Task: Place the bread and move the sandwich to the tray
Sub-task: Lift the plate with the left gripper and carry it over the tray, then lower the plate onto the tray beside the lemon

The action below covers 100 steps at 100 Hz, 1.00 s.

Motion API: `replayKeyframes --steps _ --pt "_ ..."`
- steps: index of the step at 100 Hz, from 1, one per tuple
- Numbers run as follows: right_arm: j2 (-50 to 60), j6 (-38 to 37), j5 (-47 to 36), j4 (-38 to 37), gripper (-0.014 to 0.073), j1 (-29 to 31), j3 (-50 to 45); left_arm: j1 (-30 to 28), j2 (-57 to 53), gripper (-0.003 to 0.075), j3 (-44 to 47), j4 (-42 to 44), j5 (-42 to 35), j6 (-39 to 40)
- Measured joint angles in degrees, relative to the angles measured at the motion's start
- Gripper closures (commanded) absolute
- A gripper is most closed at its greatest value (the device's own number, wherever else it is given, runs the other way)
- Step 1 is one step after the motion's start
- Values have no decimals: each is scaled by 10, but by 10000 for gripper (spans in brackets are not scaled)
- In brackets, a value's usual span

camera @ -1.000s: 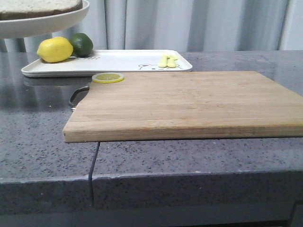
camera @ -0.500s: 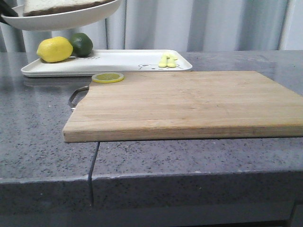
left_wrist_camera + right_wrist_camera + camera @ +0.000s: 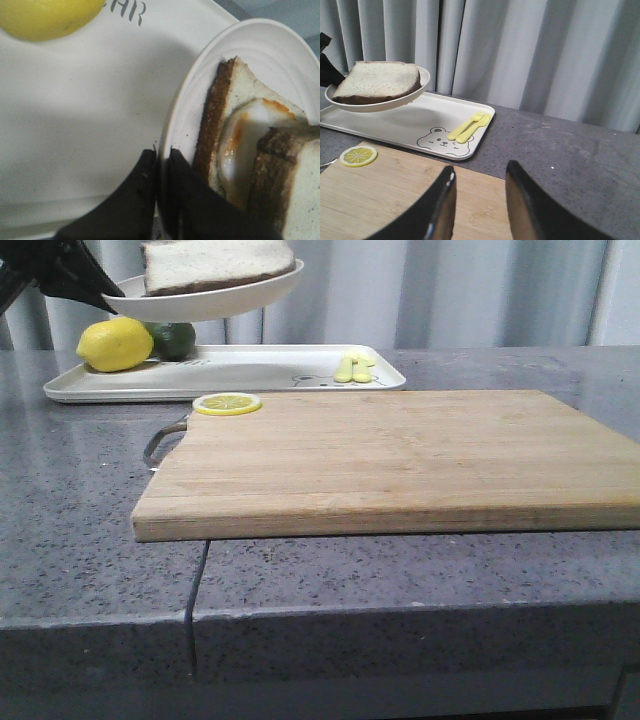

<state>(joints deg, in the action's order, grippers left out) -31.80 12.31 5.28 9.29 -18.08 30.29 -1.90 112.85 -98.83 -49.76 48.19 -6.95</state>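
Above the tray (image 3: 250,370), left gripper (image 3: 161,165) pinching the sandwich (image 3: 215,280) plate's rim, holding it aloft. Beside the tray, over the cutting board (image 3: 390,455), right gripper (image 3: 479,200) hanging with jaws apart, carrying nothing.

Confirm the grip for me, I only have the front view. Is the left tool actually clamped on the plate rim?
Observer: Yes. In the left wrist view the left tool pinches the rim of the shallow round white plate.
Operator: Egg in there?
Observer: Yes, a fried egg lies between the brown-crusted bread slices.
Operator: Right tool?
Observer: The right tool is open, holding nothing, over the light wooden cutting board.
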Motion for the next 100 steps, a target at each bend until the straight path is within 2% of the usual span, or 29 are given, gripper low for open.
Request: replayKeyframes --steps 52,100 --pt "0 0 0 0 327 0 0 35 102 740 -122 42 1 65" --pt "0 0 0 0 327 0 0 39 134 740 -137 76 -3 85"
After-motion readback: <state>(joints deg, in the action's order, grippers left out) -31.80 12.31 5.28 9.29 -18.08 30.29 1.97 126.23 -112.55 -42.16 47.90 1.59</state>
